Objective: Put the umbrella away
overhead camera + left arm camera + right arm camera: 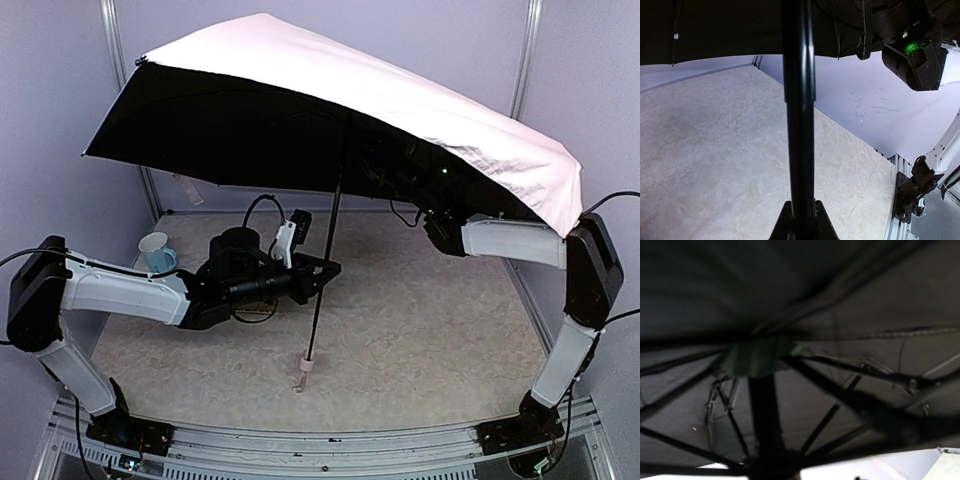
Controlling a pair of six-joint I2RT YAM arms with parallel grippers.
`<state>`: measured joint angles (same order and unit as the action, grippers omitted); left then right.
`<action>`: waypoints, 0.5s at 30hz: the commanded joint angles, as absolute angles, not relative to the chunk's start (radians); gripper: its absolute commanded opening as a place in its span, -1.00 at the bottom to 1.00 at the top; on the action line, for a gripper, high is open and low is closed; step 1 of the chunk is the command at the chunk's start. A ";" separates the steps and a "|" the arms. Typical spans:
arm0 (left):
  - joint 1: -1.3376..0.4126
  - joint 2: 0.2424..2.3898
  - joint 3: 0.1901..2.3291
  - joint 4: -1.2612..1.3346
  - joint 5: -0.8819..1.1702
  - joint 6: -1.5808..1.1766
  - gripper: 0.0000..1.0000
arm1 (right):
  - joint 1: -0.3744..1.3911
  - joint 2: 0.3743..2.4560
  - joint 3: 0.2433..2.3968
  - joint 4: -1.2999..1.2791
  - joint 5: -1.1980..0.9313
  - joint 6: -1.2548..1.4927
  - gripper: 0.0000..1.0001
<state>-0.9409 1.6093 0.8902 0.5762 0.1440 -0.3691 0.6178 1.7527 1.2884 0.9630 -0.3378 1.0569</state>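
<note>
A folding umbrella [400, 90] with pale pink outer fabric and a black inner lining stands fully open over the middle of the table, its canopy tilted so the left edge sits higher than the right. Its thin black shaft [318, 315] slants down from under the canopy towards the near side. The small pale pink handle [303, 372] at the lower end sits at or just above the pale marbled table [430, 340]; contact cannot be judged.

The left gripper [322, 268] is closed tight on the shaft about halfway along its visible length. In the left wrist view the two dark fingers [785, 225] press against either side of the shaft [799, 125].

The right arm [510, 240] reaches up under the right half of the canopy. The right gripper is part open but lost against the black lining, so whether it has hold of anything cannot be told. The right wrist view shows only the dark underside, the ribs [830, 420] and the upper shaft [765, 425].

A pale blue cup [155, 250] stands on the table at the far left, well apart from the handle.
</note>
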 commanded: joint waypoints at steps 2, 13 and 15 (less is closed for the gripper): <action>-0.948 1.587 0.941 0.613 0.177 -0.345 -1.00 | 0.617 1.751 1.303 1.007 -0.333 1.049 -0.05; -0.949 1.579 0.979 0.563 0.201 -0.317 -1.00 | 0.627 1.773 1.347 0.979 -0.360 1.032 -0.33; -0.950 1.578 0.977 0.563 0.203 -0.316 -1.00 | 0.627 1.767 1.341 0.978 -0.350 1.024 -0.46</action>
<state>-0.9405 1.6093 0.9386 0.5262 0.1642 -0.3702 0.6216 1.7638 1.3182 0.9726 -0.3580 1.0428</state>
